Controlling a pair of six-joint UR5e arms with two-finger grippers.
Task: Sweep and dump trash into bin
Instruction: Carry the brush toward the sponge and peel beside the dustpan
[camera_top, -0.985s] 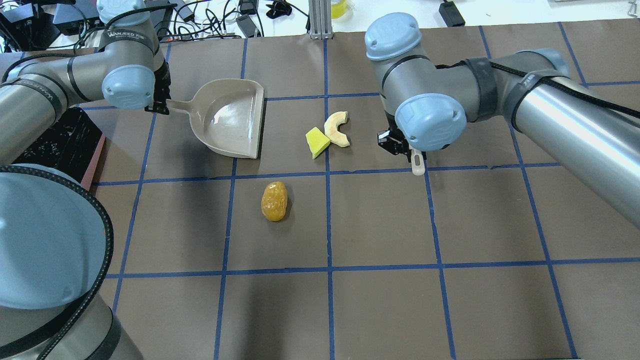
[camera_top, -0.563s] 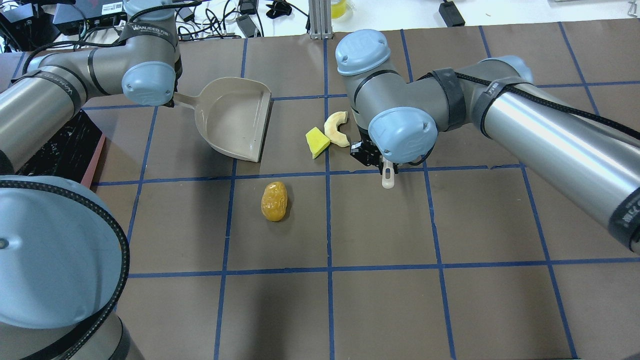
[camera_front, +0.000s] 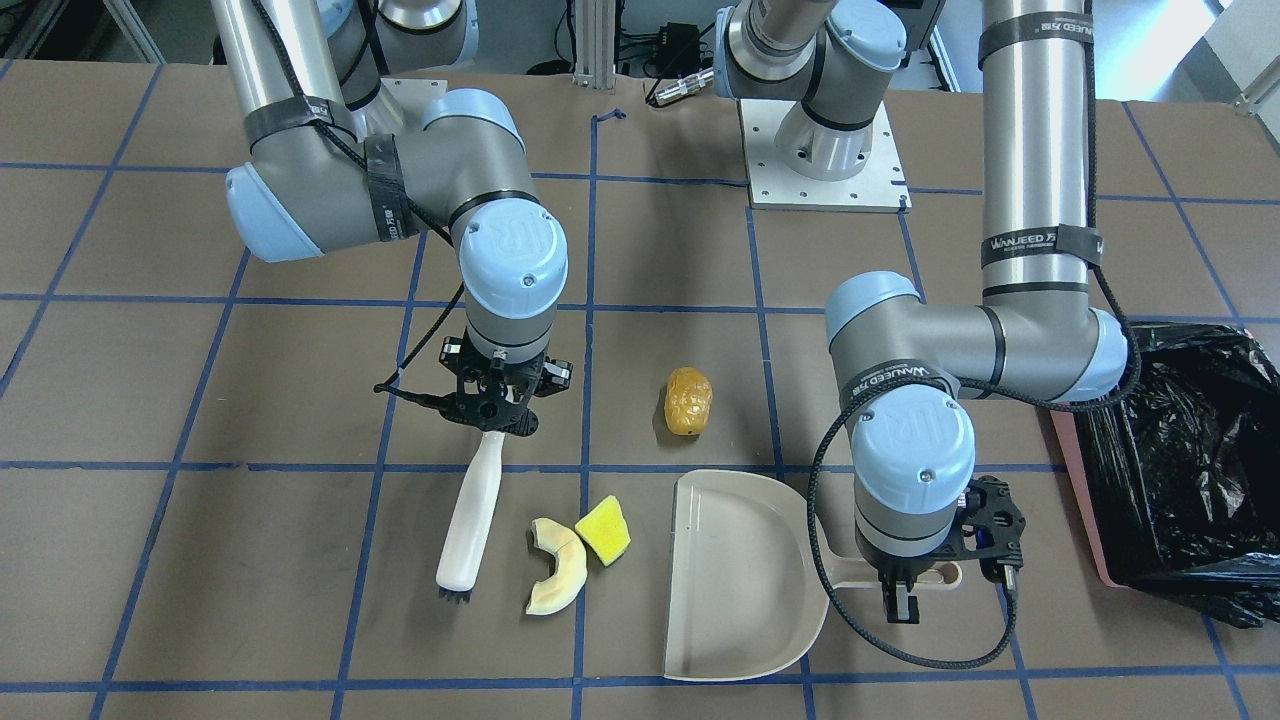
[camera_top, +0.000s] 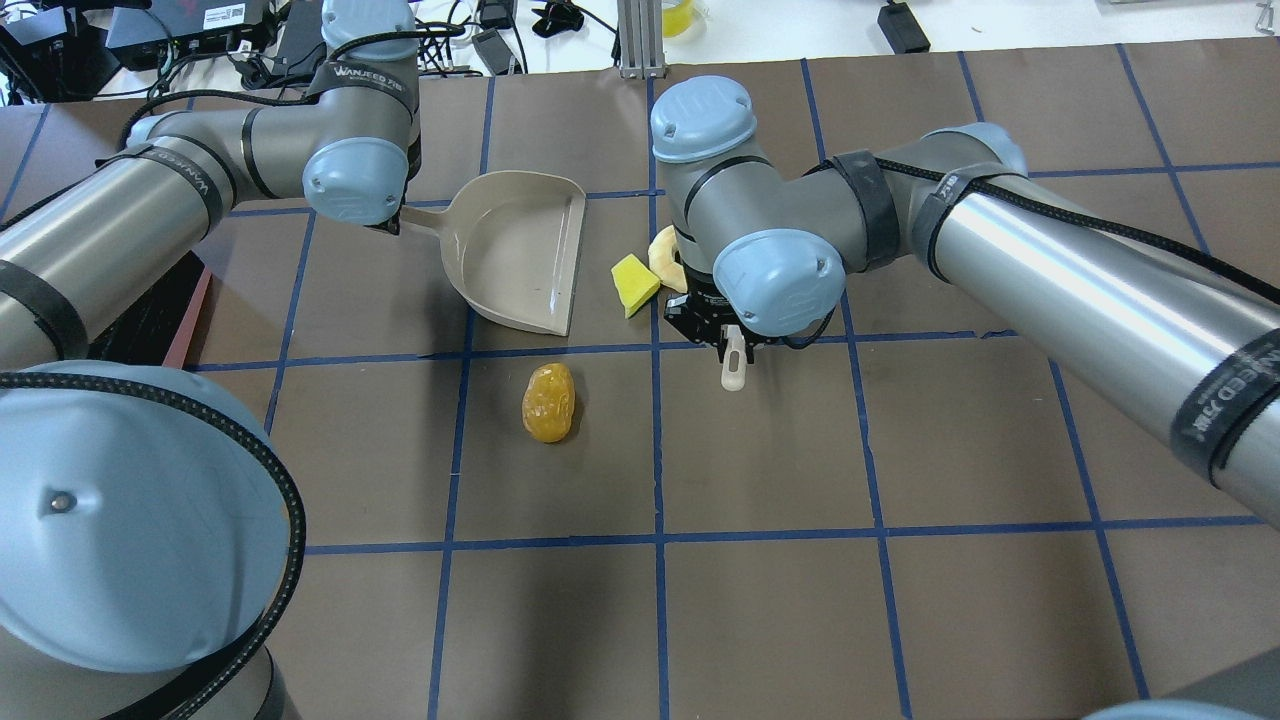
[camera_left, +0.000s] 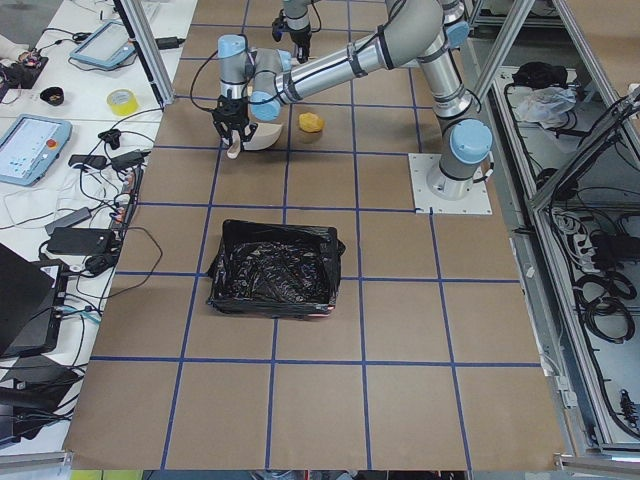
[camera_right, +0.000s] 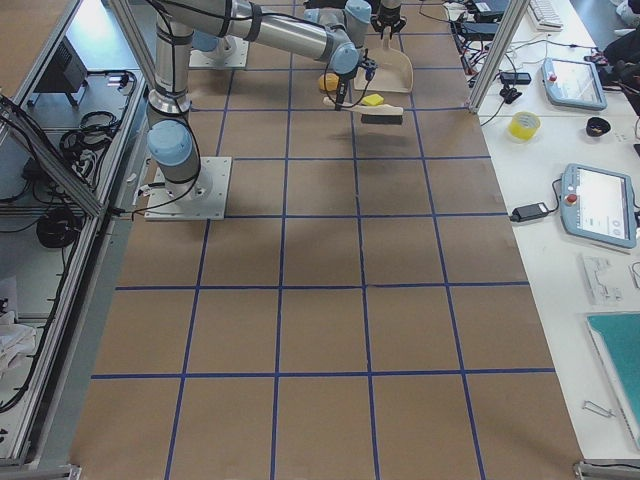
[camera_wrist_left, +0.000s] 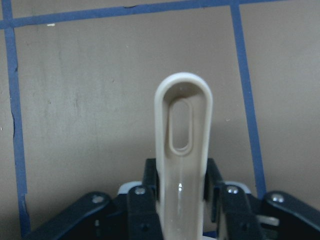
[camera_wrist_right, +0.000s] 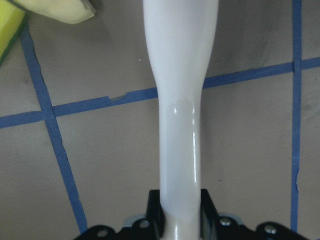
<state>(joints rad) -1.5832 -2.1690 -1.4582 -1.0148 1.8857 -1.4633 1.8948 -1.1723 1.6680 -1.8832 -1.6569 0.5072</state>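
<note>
Located bin (camera_left: 275, 270) at the robot's left end of the table (camera_front: 200, 560), well apart from the work; saw nothing lying in it. Found dustpan (camera_front: 740, 580) low at the table, handle clamped in the left gripper (camera_front: 900, 592), open edge turned toward the rind (camera_front: 555, 580). Found brush (camera_front: 470, 520) clamped at its handle end in the right gripper (camera_front: 495, 415), bristles just beside the rind on the side away from the dustpan; could not confirm contact with the table. Recorded rind and wedge (camera_front: 603, 530) touching or nearly so, between bristles and dustpan. Recorded lump (camera_front: 689, 401) alone, nearer the robot, outside the dustpan.

Judged the job barely begun, with both tools gripped and set either side of two pieces, and with nothing yet in dustpan or bin. Left to do: sweep in all three pieces, carry to the bin, tip.

Got the whole brush and whole rind from the front-facing view only; lost most of both under the right arm (camera_top: 780, 280) in the overhead view. Got the whole bin from the exterior left view only. Confirmed both grips in the wrist views, with jaws tight on each handle.
</note>
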